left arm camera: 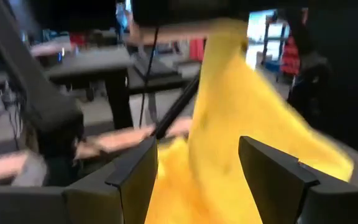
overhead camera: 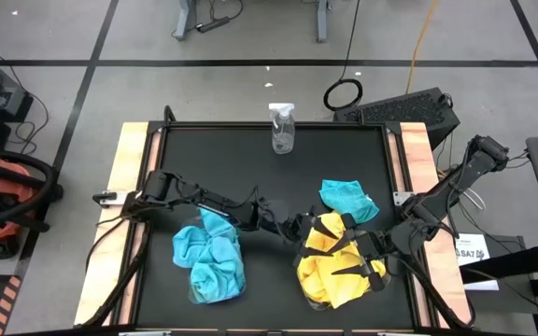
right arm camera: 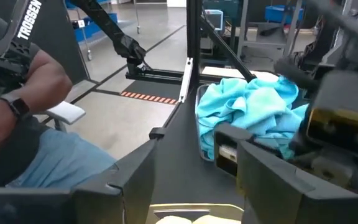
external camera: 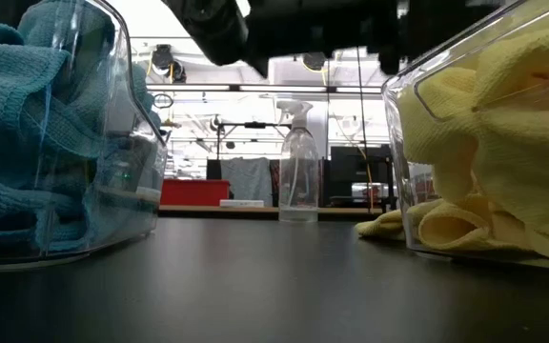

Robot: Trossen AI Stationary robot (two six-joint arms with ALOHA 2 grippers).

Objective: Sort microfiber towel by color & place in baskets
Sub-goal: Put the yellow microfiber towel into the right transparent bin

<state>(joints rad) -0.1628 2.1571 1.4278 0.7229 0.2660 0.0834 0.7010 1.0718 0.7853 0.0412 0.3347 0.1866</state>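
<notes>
Turquoise towels (overhead camera: 211, 261) fill the left basket (external camera: 132, 124), and yellow towels (overhead camera: 339, 266) are heaped in the right basket (external camera: 417, 105). One turquoise towel (overhead camera: 348, 198) lies loose on the table just beyond the yellow heap. My left gripper (overhead camera: 299, 224) reaches level across the table to the heap's far-left side. It is open, and a raised yellow towel (left arm camera: 229, 124) fills the gap between its fingers. My right gripper (overhead camera: 336, 259) hovers open over the yellow heap, pointing at the left basket (right arm camera: 253, 112), with nothing between its fingers (right arm camera: 135, 168). My left gripper stands open with one finger (left arm camera: 132, 180) on either side of the yellow towel's lower part (left arm camera: 191, 186). It comes in level from the table's left. I cannot tell whether the fingers touch the cloth.
A clear spray bottle (overhead camera: 282, 128) stands at the middle of the far edge. A yellow corner (external camera: 384, 226) lies on the table outside the right basket. A person's arm with a wristwatch (right arm camera: 17, 106) shows beyond the table's near side. Bare black table lies between the baskets.
</notes>
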